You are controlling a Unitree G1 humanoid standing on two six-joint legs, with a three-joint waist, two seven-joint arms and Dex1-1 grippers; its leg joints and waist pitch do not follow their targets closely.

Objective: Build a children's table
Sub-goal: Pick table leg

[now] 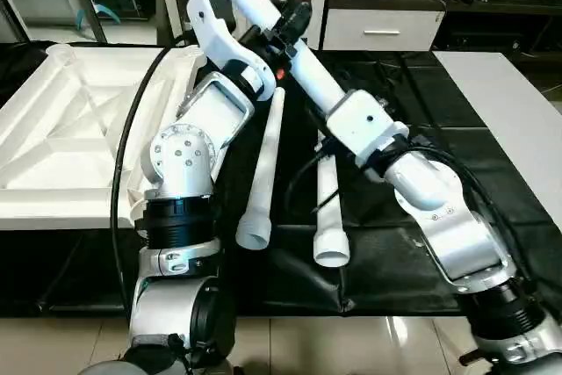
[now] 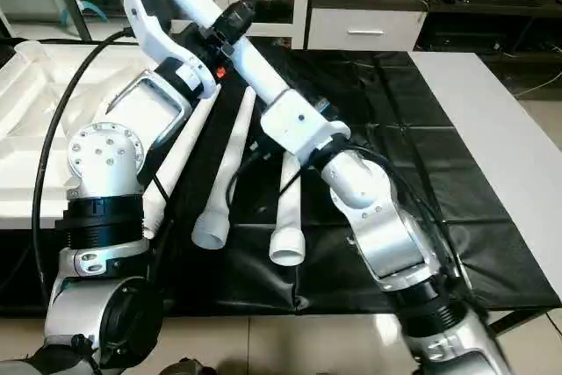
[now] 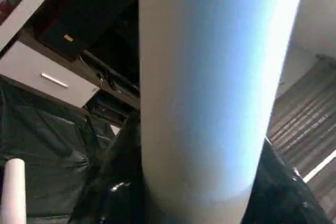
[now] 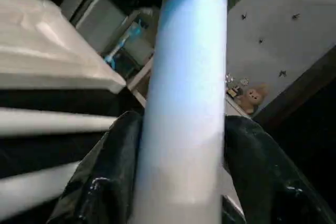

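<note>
We are holding one white tube leg (image 1: 290, 50) raised aslant, both the left end effector (image 1: 285, 28) and the right end effector (image 2: 285, 103) clamped around its shaft; it is looking light, stiff and slippery, so gripping mid-shaft suits.

My left forearm (image 1: 180, 160) is a chain of rounded silver-grey metal housings; the round cap nearest its black ribbed collar (image 1: 178, 219) carries a ring of small dark screws. Above that cap the wrist ends in a white angular bracket (image 1: 209, 24) with a small red mark beside it. A thick black cable (image 1: 123, 155) loops along the outer side of this forearm. My right forearm (image 2: 382, 230) has the same polished silver shells and a black ribbed collar (image 2: 435, 309), with thin black cables running along it to a white boxy wrist block (image 2: 299, 129). My gripper fingers (image 4: 105, 182) are glossy black.
</note>
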